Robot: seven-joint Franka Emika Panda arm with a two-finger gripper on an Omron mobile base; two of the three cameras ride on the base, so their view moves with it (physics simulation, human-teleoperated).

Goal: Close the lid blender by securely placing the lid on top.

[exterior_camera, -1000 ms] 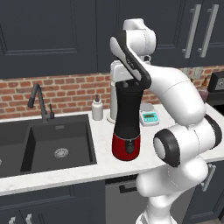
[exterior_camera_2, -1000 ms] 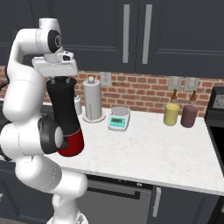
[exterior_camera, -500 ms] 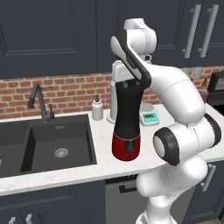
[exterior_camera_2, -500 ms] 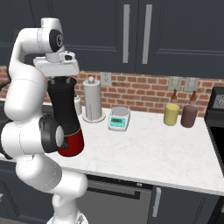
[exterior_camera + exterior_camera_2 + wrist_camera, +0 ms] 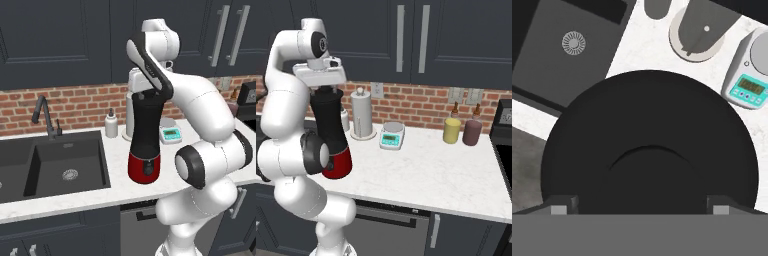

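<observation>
One lid (image 5: pixel 649 155) is seen straight below the gripper (image 5: pixel 640 206), laid flat across the mouth of the blender (image 5: pixel 145 137). The jaws are seen spread wide, one fingertip (image 5: pixel 558 209) out at each side of the raised knob, and nothing is held between them. The step in hand is judged to be the release, with the placing itself apparently done. A straight lift clear of the knob is called for next, so that the lid is not dragged off; whether it is fully seated cannot be told. Beyond the gripper, a scale (image 5: pixel 751 77) with a small display is seen, but its digits cannot be read. No brand or label is made out anywhere.
</observation>
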